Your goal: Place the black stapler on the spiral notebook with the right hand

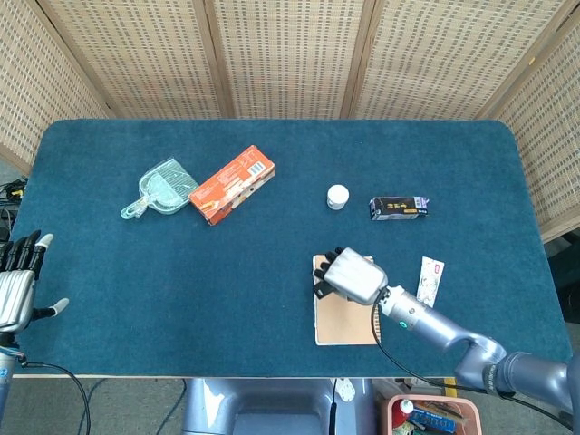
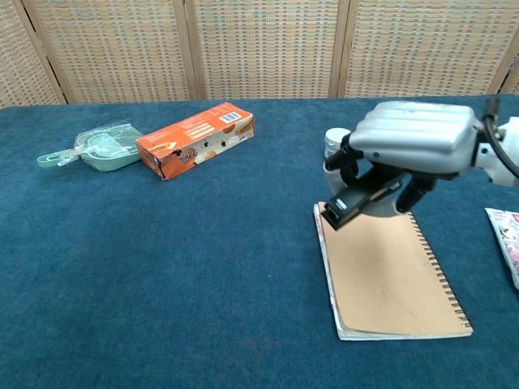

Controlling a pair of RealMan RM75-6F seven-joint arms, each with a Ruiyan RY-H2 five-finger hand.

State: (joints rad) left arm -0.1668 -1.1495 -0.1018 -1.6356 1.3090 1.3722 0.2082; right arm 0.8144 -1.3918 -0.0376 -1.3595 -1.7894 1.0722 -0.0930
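My right hand (image 2: 409,150) hangs palm down over the far left corner of the brown spiral notebook (image 2: 389,275) and grips the black stapler (image 2: 350,203), which tilts down to the left just above the cover. From the head view the right hand (image 1: 352,276) covers most of the stapler, and the notebook (image 1: 343,317) lies near the table's front edge. My left hand (image 1: 18,276) stays at the far left edge of the table, fingers spread and holding nothing.
An orange box (image 1: 232,184) and a pale green scoop (image 1: 163,189) lie at the back left. A white bottle (image 1: 337,196) and a black packet (image 1: 399,207) sit behind the notebook. A white sachet (image 1: 430,280) lies to its right.
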